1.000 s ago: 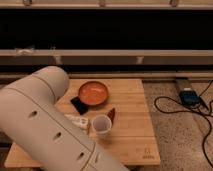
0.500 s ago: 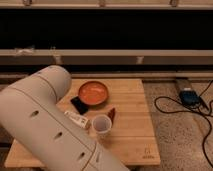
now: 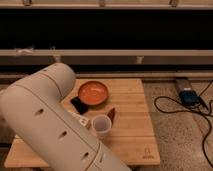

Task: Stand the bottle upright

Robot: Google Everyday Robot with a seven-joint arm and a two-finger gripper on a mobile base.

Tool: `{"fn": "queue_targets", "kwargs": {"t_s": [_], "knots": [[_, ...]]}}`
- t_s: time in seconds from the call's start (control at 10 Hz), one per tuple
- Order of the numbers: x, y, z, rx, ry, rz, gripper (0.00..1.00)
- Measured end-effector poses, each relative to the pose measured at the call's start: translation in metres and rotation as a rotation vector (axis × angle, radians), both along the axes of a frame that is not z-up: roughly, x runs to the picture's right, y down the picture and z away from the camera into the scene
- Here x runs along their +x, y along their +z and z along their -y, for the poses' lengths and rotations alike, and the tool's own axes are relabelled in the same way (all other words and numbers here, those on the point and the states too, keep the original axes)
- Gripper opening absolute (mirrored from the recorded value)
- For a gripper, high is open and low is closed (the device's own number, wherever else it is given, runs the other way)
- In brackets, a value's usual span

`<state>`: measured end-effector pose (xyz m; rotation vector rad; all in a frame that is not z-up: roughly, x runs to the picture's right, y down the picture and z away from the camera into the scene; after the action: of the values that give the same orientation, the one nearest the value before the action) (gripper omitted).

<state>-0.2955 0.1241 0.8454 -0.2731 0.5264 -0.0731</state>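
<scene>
Newly pressed together, the gripper's fingers hide behind the white robot arm (image 3: 50,125); the slim cream-white bottle (image 3: 81,120) lies half-covered at the arm's right edge on the wooden table (image 3: 132,142).

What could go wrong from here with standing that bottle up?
The bottle lies close beside the white cup; raising it could knock the cup over. The arm covers part of the bottle and hides the gripper, shut and out of view, so a slip might go unseen.
</scene>
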Motion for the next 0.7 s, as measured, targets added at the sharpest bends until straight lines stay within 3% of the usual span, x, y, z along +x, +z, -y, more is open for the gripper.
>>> {"fn": "queue_targets", "kwargs": {"t_s": [0.2, 0.5, 0.6, 0.7], "knots": [[-0.0017, -0.0037, 0.0013, -0.005, 0.012, 0.001, 0.15], [-0.0019, -0.0027, 0.0023, -0.005, 0.029, -0.054, 0.43], [0.0003, 0.0018, 0.0055, 0.001, 0.051, -0.087, 0.64], [0.0008, 0.0043, 0.007, 0.001, 0.064, -0.099, 0.75]]}}
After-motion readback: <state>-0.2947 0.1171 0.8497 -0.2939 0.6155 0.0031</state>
